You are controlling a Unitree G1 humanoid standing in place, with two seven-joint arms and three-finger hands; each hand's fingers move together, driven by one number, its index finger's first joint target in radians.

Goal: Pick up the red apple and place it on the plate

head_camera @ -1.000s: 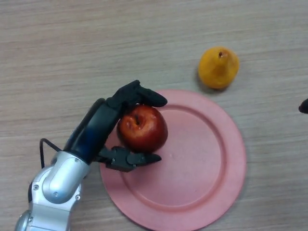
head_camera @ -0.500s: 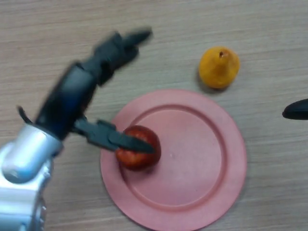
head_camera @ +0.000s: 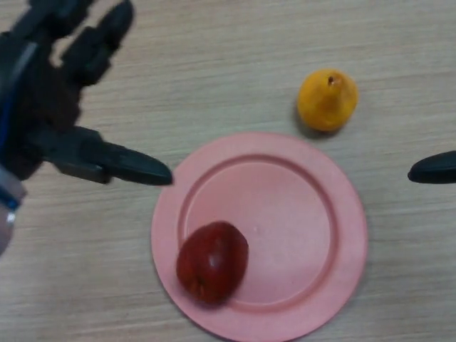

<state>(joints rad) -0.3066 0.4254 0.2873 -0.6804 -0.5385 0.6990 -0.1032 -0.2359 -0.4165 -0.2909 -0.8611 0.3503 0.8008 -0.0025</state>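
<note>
The red apple (head_camera: 212, 261) lies on the lower left part of the pink plate (head_camera: 299, 235), free of any hand. My left hand (head_camera: 50, 107) hangs raised at the upper left, close to the camera, open with its fingers spread and its thumb pointing toward the plate's left rim. It holds nothing. Only a black fingertip of my right hand (head_camera: 433, 168) shows at the right edge, beside the plate.
A yellow-orange pear-shaped fruit (head_camera: 327, 99) stands on the wooden table (head_camera: 214, 64) just beyond the plate's upper right rim.
My left hand let go of the apple and drew up and to the left. The apple shifted down to the plate's lower left. The right fingertip came further into view.
</note>
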